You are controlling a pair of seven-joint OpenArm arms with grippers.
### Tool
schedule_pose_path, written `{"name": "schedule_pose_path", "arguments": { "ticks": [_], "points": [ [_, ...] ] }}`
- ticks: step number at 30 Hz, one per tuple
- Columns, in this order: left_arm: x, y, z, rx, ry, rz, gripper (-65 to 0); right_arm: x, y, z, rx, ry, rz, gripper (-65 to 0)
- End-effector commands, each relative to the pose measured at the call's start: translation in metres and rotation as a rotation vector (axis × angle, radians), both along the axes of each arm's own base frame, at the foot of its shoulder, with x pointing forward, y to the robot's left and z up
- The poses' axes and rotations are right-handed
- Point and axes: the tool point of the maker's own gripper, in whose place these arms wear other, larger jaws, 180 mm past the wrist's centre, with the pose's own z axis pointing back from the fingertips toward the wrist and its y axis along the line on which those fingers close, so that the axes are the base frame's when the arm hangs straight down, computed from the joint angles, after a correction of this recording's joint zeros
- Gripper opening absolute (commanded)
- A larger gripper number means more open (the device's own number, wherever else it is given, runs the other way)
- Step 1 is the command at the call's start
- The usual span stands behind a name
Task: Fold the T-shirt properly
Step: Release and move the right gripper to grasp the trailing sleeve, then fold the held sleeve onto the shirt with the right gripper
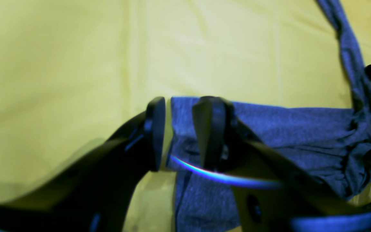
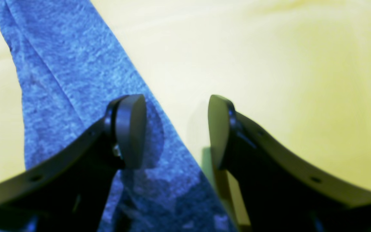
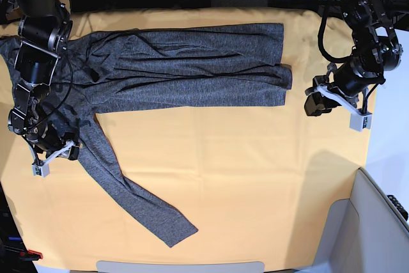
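Grey heathered knit, the T-shirt, lies spread across the upper half of the base frame on the yellow cloth that covers the table. Nearest the bottom edge of that frame, one long sleeve runs diagonally from the left side down to lower centre, flat on the cloth, cuff end pointing lower right. Further up, the body of the shirt extends from the upper left to right of centre, creased lengthwise, its hem edge at the right.

Right gripper sits at the left edge of the base frame, just beside the upper part of that sleeve. In the right wrist view its jaws stand apart with nothing between them; one fingertip is over the grey fabric, the other over bare cloth beside the sleeve's edge. Whether the fingertips touch the surface cannot be told.

Left gripper is at the right of the base frame, near the shirt's hem. In the left wrist view its jaws are narrowly parted, held high above the table, clear of the grey fabric. Bunched folds lie at the right of that frame.
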Motion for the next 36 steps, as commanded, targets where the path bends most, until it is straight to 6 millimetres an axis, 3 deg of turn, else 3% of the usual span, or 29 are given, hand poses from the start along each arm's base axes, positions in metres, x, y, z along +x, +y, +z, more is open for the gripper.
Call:
{"name": "schedule_pose_path", "arguments": {
  "ticks": [1,10,14,16,19,23,27,30,36],
  "points": [
    [0.003,0.002,0.009,0.009,-0.029,-0.004,-46.5,0.008,-0.002,0.013,-0.007,-0.026,0.006,-33.8],
    [0.001,0.002,0.006,0.009,-0.021,-0.004,-46.5,-0.002,0.020,-0.008,0.006,0.013,0.042,-34.7],
    [0.001,0.002,0.006,0.009,-0.021,-0.004,-46.5,-0.003,0.033,-0.015,-0.035,0.040,0.107,-49.0],
    [0.001,0.002,0.006,0.009,-0.021,-0.004,-46.5,-0.004,0.040,-0.019,-0.061,0.058,0.145,-63.6],
    [0.001,0.002,0.007,0.009,-0.024,-0.003,-46.5,-0.005,0.052,-0.022,-0.102,0.073,0.207,-65.0],
    [0.001,-0.001,0.006,-0.003,-0.024,-0.001,-46.5,-0.004,0.059,-0.009,-0.143,0.017,0.242,-65.0],
    [0.001,-0.008,0.004,-0.032,-0.021,0.004,-46.6,-0.011,0.066,0.026,-0.239,-0.104,0.296,-65.0],
    [0.000,-0.009,0.003,-0.032,-0.019,0.001,-46.6,-0.032,0.069,0.053,-0.337,-0.191,0.344,-65.0],
    [0.000,-0.009,0.002,-0.032,-0.016,0.000,-46.6,-0.093,0.108,0.094,-0.440,-0.331,0.441,-65.0]
  ]
}}
